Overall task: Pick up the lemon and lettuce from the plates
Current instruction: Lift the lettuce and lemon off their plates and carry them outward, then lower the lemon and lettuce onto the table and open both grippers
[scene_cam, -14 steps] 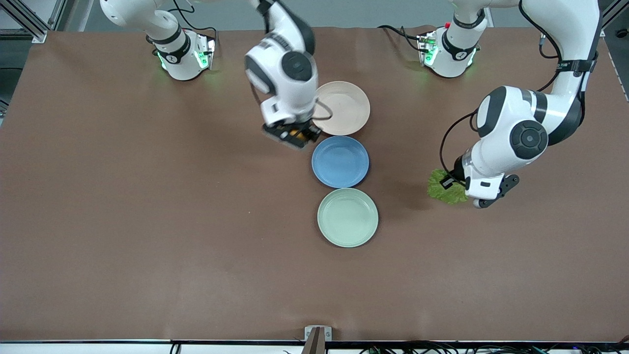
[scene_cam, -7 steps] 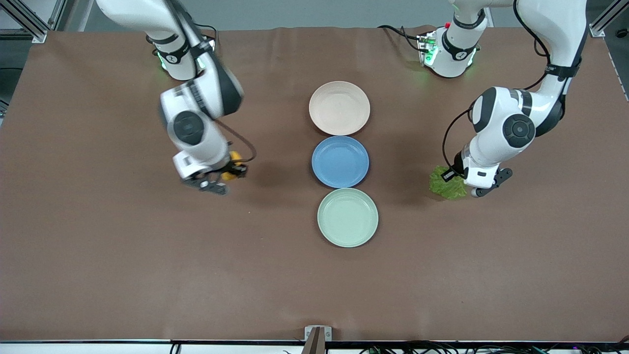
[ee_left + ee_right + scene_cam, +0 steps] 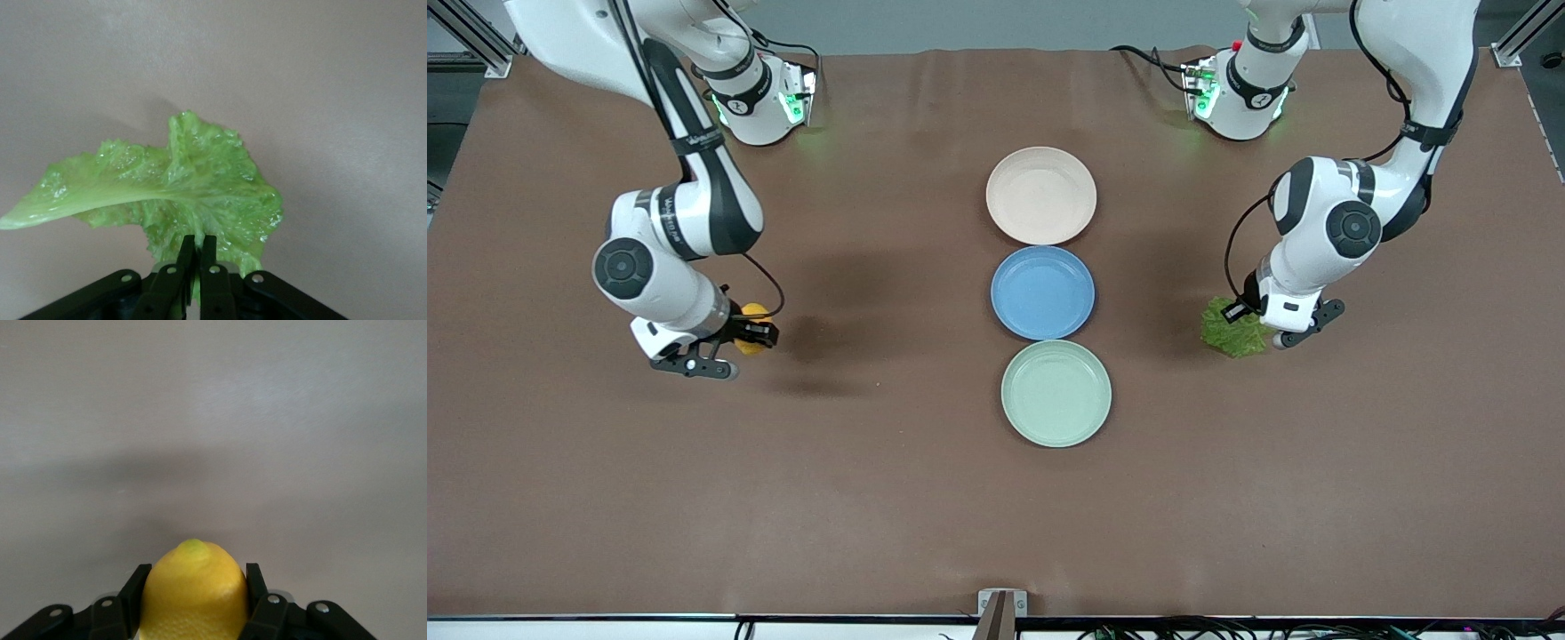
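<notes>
Two pairs of jaws are each pinched on a load. The right gripper (image 3: 740, 336) has its jaws clamped on either side of the lemon (image 3: 752, 317), whose pointed tip sticks out past the fingertips (image 3: 257, 583) in the right wrist view. It hangs over bare brown counter (image 3: 871, 507) toward the right arm's end, well apart from the plates.

The left gripper (image 3: 1249, 322) has its jaws pressed nearly together on the edge of the lettuce (image 3: 1232, 332); in the left wrist view the crinkly leaf fans out from the fingertips (image 3: 206, 257), its pale stalk trailing to one side. It is over bare counter toward the left arm's end.

Down the middle of the counter, three plates lie in a row: the cream-beige plate (image 3: 1040, 196) farthest from the front camera, the blue plate (image 3: 1042, 292) just beside it, and the mint green plate (image 3: 1056, 393) nearest.
</notes>
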`<state>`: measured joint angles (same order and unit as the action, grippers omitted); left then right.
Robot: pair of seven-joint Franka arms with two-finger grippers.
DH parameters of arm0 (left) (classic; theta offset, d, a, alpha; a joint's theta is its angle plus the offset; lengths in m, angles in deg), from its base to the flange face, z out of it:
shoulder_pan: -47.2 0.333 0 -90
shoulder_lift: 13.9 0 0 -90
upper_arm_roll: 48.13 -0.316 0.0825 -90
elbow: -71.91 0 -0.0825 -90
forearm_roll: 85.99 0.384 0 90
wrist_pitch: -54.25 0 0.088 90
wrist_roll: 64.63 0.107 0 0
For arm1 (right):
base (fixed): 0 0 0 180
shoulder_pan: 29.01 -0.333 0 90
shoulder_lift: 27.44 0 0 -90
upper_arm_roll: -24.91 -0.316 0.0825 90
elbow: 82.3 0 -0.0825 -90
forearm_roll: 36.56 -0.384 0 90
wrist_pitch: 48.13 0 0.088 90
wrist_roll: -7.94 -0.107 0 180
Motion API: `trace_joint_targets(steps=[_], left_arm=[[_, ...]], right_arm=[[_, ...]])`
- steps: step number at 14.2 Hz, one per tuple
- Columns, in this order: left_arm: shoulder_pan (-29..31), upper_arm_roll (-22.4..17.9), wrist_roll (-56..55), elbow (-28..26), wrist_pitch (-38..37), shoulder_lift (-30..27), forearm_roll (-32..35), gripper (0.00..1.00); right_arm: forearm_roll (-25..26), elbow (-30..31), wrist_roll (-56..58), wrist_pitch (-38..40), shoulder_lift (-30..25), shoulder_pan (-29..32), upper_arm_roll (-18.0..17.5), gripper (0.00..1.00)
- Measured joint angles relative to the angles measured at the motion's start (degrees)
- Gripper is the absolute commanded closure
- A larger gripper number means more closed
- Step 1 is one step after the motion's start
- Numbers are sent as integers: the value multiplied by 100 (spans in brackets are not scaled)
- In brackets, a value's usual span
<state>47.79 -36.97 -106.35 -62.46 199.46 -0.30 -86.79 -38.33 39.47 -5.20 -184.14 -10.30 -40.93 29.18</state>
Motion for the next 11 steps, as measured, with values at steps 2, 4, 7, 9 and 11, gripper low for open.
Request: trace_joint_targets(steps=[2,4,7,9,11], left_arm=[[1,0,0,-10,39,36,0,26],[2,0,21,-1,79,33,0,0],[6,0,114,94,97,13,0,1],[14,0,270,248,-14,-19,0,1],[94,2,948,534,-589,-98,0,1]], right_arm=[[0,201,319,-286,49,192,-5,100],[-7,312,513,-492,144,290,-11,100],[-37,538,618,-970,332,323,-45,100],[-41,624,675,-1181,466,323,-72,100],[-41,650,717,-1293,552,323,-77,99]])
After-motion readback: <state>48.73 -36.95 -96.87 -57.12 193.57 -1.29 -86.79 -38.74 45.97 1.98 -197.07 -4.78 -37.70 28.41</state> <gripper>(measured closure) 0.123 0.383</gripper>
